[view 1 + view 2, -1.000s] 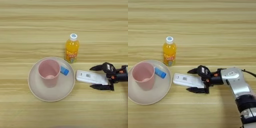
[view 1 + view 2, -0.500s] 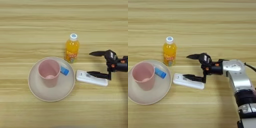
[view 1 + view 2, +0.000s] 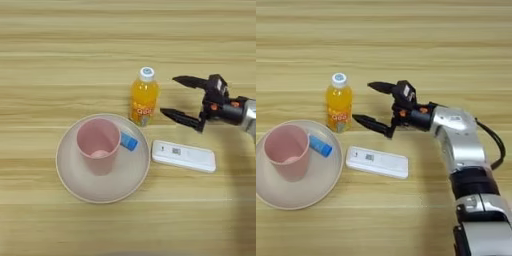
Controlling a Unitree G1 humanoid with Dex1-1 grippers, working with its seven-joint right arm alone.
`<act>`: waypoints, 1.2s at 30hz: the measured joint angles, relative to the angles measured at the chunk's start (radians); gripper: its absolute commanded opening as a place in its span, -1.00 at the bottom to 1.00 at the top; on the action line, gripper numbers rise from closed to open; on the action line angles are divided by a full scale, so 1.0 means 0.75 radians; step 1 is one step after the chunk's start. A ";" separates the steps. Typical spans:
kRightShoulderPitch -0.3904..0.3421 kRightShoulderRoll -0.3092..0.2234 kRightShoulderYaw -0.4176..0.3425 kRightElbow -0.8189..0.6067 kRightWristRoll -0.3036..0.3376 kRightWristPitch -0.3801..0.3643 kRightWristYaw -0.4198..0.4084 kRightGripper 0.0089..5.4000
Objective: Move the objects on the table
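- Across the light wooden bench (image 3: 60, 45), striped with long horizontal grain: five small things, one of each.
- One round beige plate (image 3: 103, 187), smooth and shallow, at lower left; carries two of the five.
- One pink plastic cup (image 3: 98, 145), upright on the plate's left half, open mouth up, nothing visible inside.
- One small blue tube (image 3: 128, 141), lying on the plate's right part, just beside the cup.
- One orange juice bottle (image 3: 143, 97) with white cap, upright on the bench, just beyond the plate's upper right rim.
- One flat white rectangular device (image 3: 183, 155) with a small barcode mark, lying flat to the right of the plate, slightly slanted.
- One gripper (image 3: 372, 103), on a silver forearm entering from the right: two black pointed fingers (image 3: 381, 87) spread wide apart, grasping nothing, tips aimed at the bottle and close beside it, above the device and apart from it.
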State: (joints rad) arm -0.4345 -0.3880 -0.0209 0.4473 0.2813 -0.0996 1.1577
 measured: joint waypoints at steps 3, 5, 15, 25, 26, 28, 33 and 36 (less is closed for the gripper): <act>-0.012 0.040 -0.001 0.000 0.003 0.003 -0.029 0.98; -0.012 0.062 -0.004 -0.001 0.012 0.008 -0.052 0.98; -0.014 0.117 0.017 -0.077 0.025 0.039 -0.077 0.98; -0.045 0.186 0.044 0.006 -0.016 0.032 -0.172 0.98; -0.048 0.193 0.045 0.022 -0.028 0.029 -0.179 0.98; -0.052 0.208 0.052 0.047 -0.040 0.026 -0.202 0.98; -0.066 0.233 0.073 0.094 -0.085 0.008 -0.249 0.98; -0.066 0.241 0.083 0.098 -0.101 0.001 -0.258 0.91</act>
State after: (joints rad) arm -0.4841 -0.2075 0.0411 0.5212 0.2055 -0.0988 0.9640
